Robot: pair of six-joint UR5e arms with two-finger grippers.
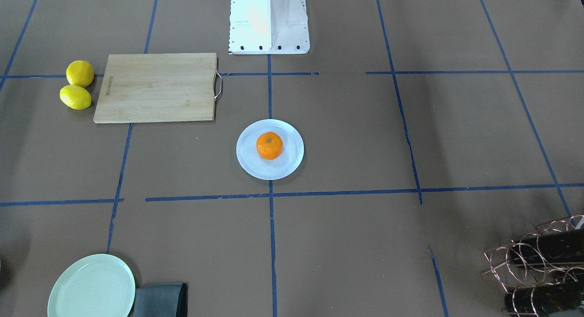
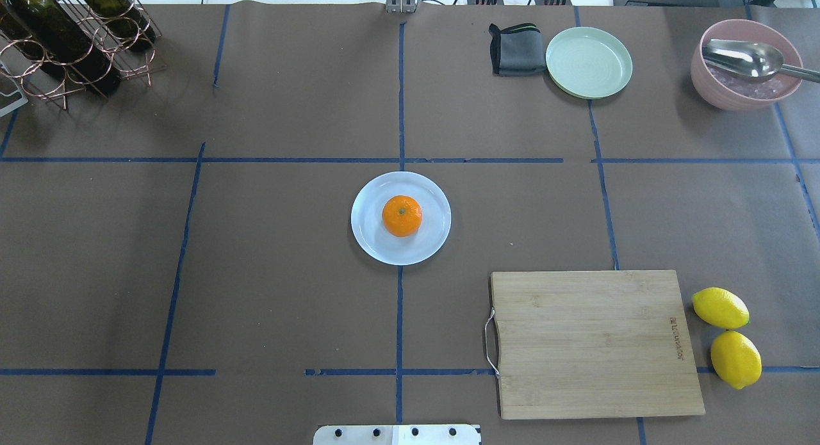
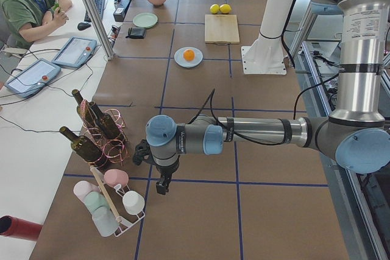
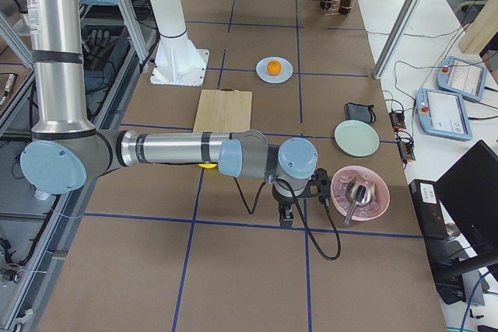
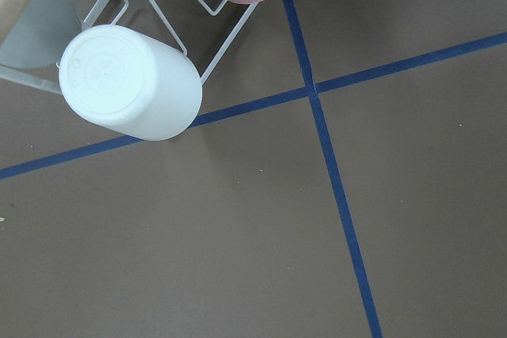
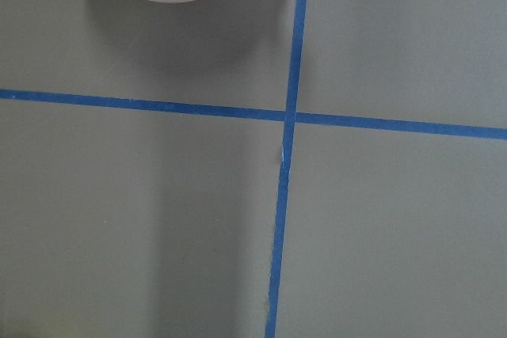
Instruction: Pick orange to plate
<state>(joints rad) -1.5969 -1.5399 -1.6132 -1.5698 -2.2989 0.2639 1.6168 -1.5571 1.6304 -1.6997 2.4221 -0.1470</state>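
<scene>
With the orange [image 2: 401, 215] on the plate [image 2: 369, 237], the job looks done and no move is needed; I cannot tell whether the left hand [image 3: 161, 185] or right hand [image 4: 286, 216] is spread.

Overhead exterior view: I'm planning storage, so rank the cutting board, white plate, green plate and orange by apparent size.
1. cutting board
2. plate holding the orange
3. pale green plate, only slightly smaller-looking and farther from the camera, so 2 and 3 are unsure
4. orange

Orange [image 1: 269, 145] resting on plate [image 1: 270, 149], two lemons [image 1: 77, 85] beside cutting board [image 1: 156, 87]
</scene>
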